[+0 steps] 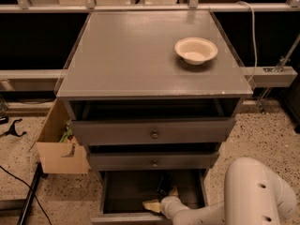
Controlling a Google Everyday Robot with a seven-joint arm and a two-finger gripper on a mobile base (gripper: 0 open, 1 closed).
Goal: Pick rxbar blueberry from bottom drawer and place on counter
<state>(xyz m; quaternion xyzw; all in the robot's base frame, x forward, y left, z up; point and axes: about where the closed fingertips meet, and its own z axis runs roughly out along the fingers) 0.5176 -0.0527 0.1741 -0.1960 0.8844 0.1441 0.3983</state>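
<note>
**While the bottom drawer (121,191) stood open, the gripper (150,204) lay inside it**

As the white arm (255,196) reached in from the lower right, the gripper rested low near the drawer's front, about mid-width. It was released, not clenched. A small dark item, probably the bar (163,183), sat just behind the gripper toward the drawer's back, seemingly tilted; contact between them was unclear. On the counter (126,55) a pale bowl (196,49) stood at the right rear. The two knobbed drawers above were slightly out. A cardboard box (58,150) stood on the floor at the cabinet's left.
</note>
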